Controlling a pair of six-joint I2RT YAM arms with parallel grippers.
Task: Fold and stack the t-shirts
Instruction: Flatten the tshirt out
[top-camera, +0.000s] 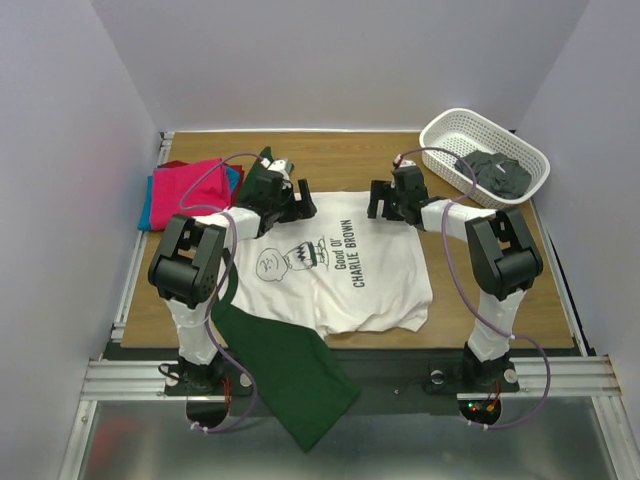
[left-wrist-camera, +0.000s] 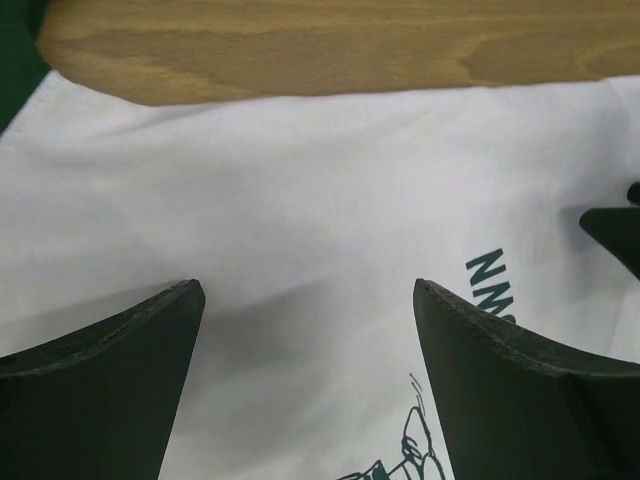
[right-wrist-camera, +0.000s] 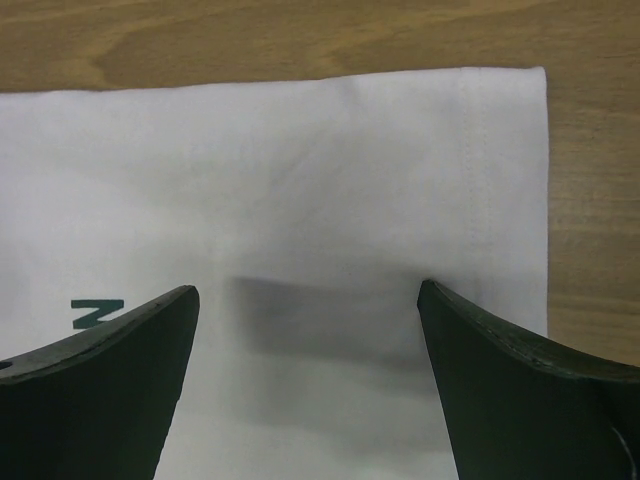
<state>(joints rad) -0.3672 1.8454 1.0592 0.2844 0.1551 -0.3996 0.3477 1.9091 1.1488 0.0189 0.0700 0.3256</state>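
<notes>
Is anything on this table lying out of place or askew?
Yes. One dark green sleeve of the Charlie Brown t-shirt is not spread on the table. It trails off the near edge and hangs over the metal rail, while the white body lies flat on the wood.

A printed t-shirt (top-camera: 340, 265) is spread flat in the middle of the table (top-camera: 330, 160), between the two arms. One sleeve (top-camera: 285, 375) is draped over the table's near edge, on the left; the other sleeve (top-camera: 265, 160) is found at the shirt's far left corner, behind the left gripper (top-camera: 290, 205). The left gripper is positioned over the far left part of the shirt, the right gripper (top-camera: 385, 200) over its far right corner. A pile of folded t-shirts (top-camera: 185, 190) is placed at the table's far left, well apart from a basket (top-camera: 440, 125) set in the far right corner. A crumpled cloth (top-camera: 495, 172) is contained in the basket.
</notes>
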